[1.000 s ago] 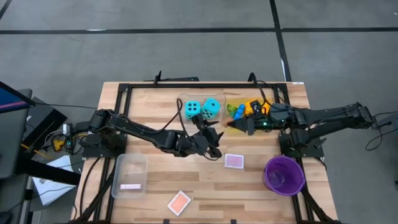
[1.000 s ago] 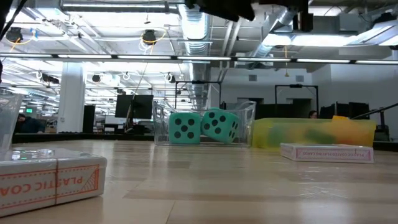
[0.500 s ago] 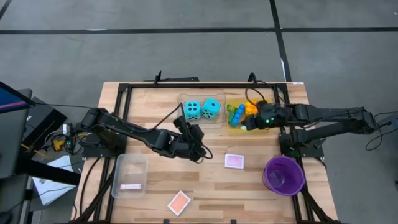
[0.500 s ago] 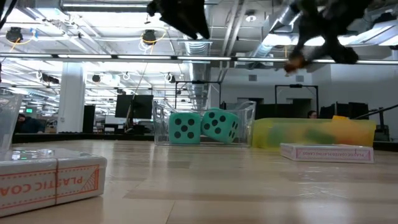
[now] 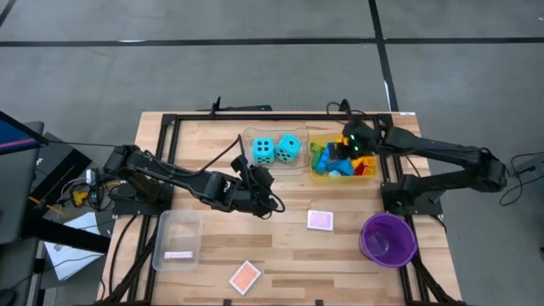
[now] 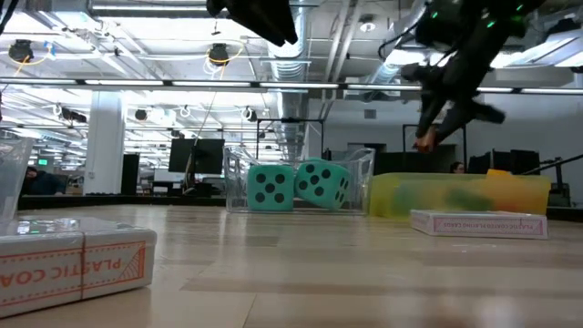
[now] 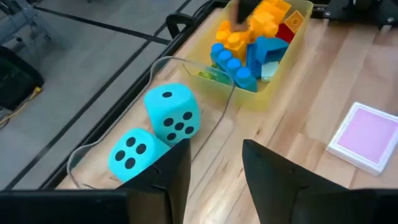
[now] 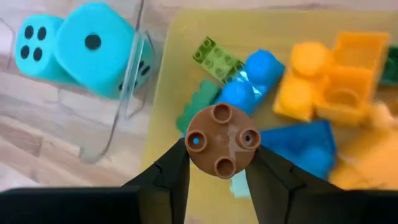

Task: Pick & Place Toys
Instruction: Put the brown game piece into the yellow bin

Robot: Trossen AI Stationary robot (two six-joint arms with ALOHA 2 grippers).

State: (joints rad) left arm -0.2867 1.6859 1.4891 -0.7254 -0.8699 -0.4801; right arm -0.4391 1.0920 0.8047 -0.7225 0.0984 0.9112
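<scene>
Two turquoise dice (image 5: 274,150) sit in a clear tray (image 7: 186,68) at the far middle. Beside it, a yellow tray (image 5: 367,170) holds several blue, yellow, orange and green bricks (image 8: 323,87). My right gripper (image 5: 347,146) hangs over this tray, shut on a brown round brick (image 8: 222,140). My left gripper (image 7: 214,149) hovers on the near side of the dice, open, with nothing between its fingers. A pink tile (image 5: 320,219) and an orange tile (image 5: 245,276) lie flat on the table. My right gripper pinches the brown round brick by its curved side wall (image 8: 194,152) between its two fingers, one on each side. The fingers slant down from the table's right. The brick is lifted clear above the yellow tray, its studded face turned toward the wrist.
A purple bowl (image 5: 388,238) stands near the right front. A second clear tray (image 5: 177,240) sits at the left front. Bare wood lies between the tiles and the trays at the far side.
My right gripper has swung toward the far edge with the brown brick, sunk and tipped downward, and now hangs over the yellow tray. My left gripper has drawn back toward the table's left and far side, ending by the dice.
</scene>
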